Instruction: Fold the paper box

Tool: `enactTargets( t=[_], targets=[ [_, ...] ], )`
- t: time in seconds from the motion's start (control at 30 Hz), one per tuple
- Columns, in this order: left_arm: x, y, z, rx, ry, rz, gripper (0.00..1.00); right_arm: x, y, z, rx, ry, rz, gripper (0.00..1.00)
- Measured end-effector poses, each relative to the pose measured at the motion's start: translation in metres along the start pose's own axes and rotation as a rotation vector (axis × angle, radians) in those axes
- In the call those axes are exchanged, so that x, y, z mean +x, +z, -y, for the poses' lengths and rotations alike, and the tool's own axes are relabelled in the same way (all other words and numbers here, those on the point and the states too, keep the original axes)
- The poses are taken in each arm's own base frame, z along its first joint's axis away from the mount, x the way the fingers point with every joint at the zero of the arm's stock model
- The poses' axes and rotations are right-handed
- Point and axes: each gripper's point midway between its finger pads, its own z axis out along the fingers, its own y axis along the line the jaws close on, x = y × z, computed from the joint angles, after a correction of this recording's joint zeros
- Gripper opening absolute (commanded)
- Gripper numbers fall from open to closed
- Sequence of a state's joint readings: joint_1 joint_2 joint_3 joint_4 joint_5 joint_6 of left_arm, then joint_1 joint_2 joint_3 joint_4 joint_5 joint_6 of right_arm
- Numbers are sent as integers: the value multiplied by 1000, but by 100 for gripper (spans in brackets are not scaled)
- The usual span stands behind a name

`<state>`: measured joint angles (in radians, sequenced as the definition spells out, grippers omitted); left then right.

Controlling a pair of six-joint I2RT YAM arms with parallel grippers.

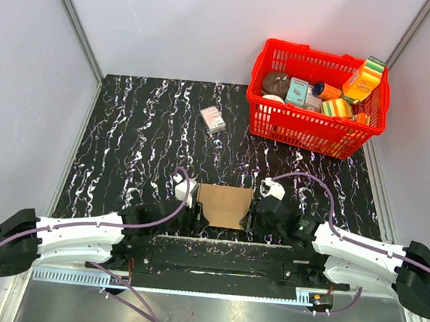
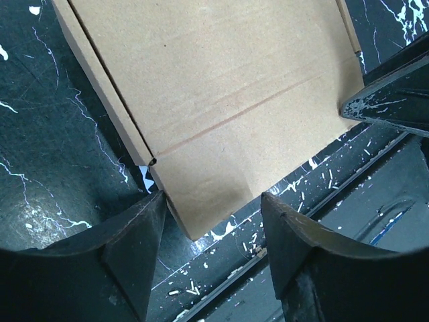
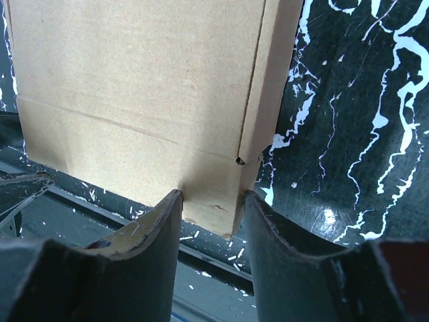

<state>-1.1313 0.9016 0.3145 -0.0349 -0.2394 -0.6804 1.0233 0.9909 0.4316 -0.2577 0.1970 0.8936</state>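
Our left pincer point(image 2: 209, 201) stands half open, its jaws straddling one near corner of the paper box point(image 1: 225, 205) with bare table point(image 1: 141, 139) showing between card and one finger, so it holds nothing. Our right pincer point(image 3: 211, 194) is narrower. The card's other near corner fills the gap between its jaws, and we cannot tell whether they pinch it or merely flank it.

The box lies flat, creases up, at six o'clock on the table, with the left pincer at its nine and the right at its three. Beyond it, a small printed carton point(image 1: 213, 119) sits toward twelve, and a red basket point(image 1: 293, 126) of groceries at about one o'clock, both well apart.

We see two risks (neither certain). If one side closes before the other, the sheet may skid or swivel on the smooth table. A pinch beside the crease, not on it, could buckle the flap instead of folding it.
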Motion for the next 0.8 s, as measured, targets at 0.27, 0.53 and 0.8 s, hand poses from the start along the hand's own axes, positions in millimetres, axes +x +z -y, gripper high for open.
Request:
enactTargets(
  t=[0.27,0.53,0.8],
  targets=[
    [1,0,-1,-3,1,-4,60,-1,0,0,-1,-2,4,44],
    [5,3,-3,-1,6,0,59,0,4,1,-18,-17,19,43],
    [8,6,-7,-7,39,-7,61,-2,7,2,-26,-27,44,43]
  ],
)
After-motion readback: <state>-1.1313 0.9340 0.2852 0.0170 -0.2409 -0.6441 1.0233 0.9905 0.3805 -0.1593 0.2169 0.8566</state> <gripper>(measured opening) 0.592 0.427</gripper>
